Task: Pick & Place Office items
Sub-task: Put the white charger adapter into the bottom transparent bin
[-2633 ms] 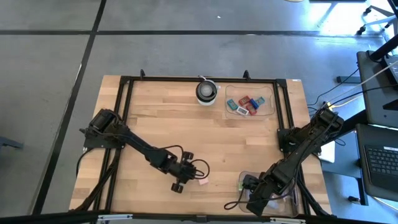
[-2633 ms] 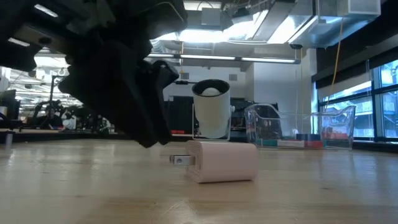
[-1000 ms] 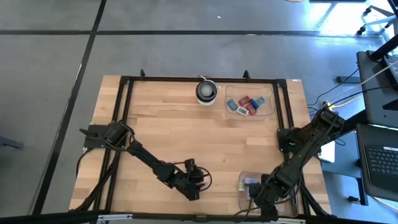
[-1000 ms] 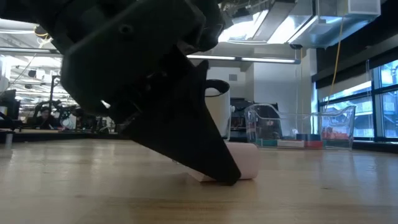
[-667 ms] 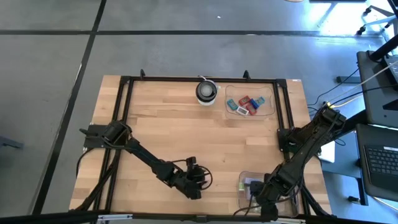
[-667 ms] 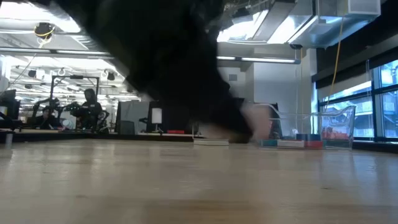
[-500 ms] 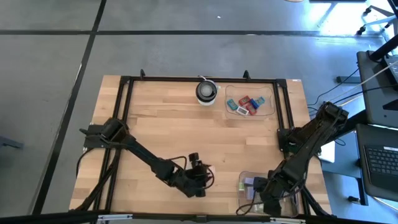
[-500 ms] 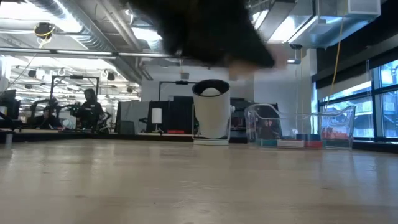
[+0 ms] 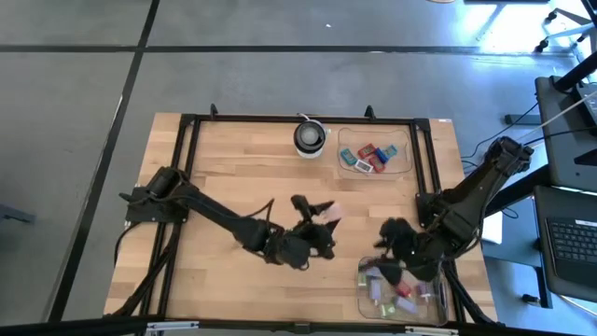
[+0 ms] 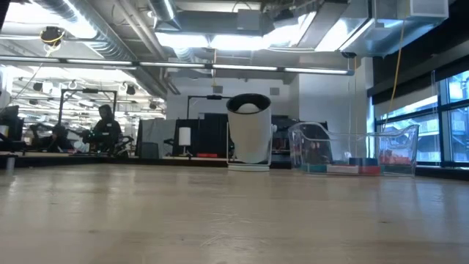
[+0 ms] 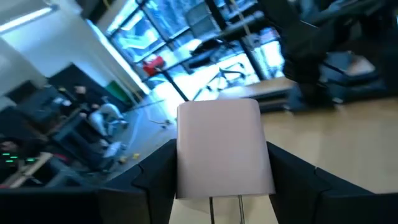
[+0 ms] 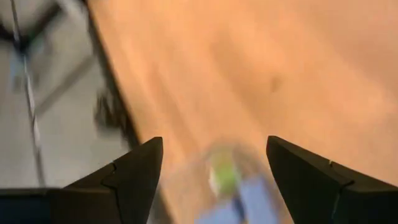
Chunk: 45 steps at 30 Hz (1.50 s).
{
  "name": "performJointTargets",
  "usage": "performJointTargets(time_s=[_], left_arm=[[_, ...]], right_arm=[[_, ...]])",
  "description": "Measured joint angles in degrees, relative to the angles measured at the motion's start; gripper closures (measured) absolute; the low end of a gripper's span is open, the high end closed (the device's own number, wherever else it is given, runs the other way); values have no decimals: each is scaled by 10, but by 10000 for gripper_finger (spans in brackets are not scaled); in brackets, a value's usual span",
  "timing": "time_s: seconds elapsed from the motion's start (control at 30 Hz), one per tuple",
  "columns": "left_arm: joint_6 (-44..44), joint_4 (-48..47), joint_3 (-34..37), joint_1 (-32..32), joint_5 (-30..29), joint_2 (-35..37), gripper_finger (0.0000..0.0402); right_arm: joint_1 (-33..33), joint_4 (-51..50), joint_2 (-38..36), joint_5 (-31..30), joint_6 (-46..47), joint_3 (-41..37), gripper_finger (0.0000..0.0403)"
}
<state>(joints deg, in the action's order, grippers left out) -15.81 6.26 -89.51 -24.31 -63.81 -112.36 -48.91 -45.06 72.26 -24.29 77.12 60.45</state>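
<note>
In the high view we see the left gripper (image 9: 322, 222) lifted over the middle of the wooden table (image 9: 233, 177), a little below the frame's centre, clamped on a pale pink block (image 9: 331, 215). The left wrist view confirms the grip: the pink block (image 11: 224, 149) fills the centre of that frame, pinched between the two dark fingers (image 11: 155, 171), with two thin metal prongs pointing down from its lower edge. The right gripper (image 9: 392, 233) hovers just right of centre in the high view, above the upper-left corner of the near clear tray (image 9: 366, 301) at the lower right of the frame; its jaws stand apart with nothing between them, as the right wrist view shows past its fingers (image 12: 140, 168). In that tray lie several small coloured pieces (image 9: 401, 289), though motion blur there makes it hard for us to tell them apart. A second clear tray (image 9: 410, 149) in the upper right holds more small pieces (image 9: 371, 156) in red, blue and teal. A round white-and-black cup (image 9: 310, 136) stands just left of it, and shows upright at centre in the low view (image 10: 249, 128).
</note>
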Motion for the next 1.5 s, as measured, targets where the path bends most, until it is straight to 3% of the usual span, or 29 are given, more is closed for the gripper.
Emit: performJointTargets(time_s=[0.17, 0.3, 0.4, 0.83, 0.93, 1.17, 1.5], left_arm=[[-29, 4, -41, 18, -28, 0, 197], [-31, 5, -70, 20, -71, 0, 200], [-48, 4, -79, 20, -70, 0, 200], [-77, -40, -80, 15, -72, 0, 198], [-43, -76, -80, 12, -59, 0, 198], [76, -100, -80, 11, 31, 0, 192], [122, -102, -80, 15, 52, 0, 194]], right_arm=[[12, 6, -20, -151, 15, 0, 113], [18, 17, -21, -236, 36, 0, 113], [27, 37, -21, -273, 45, 0, 113], [81, 52, -41, -246, 49, 0, 113], [94, 55, -64, -219, 21, 0, 113], [121, 103, -86, -202, -33, 0, 109], [159, 188, -82, -140, -87, 0, 75]])
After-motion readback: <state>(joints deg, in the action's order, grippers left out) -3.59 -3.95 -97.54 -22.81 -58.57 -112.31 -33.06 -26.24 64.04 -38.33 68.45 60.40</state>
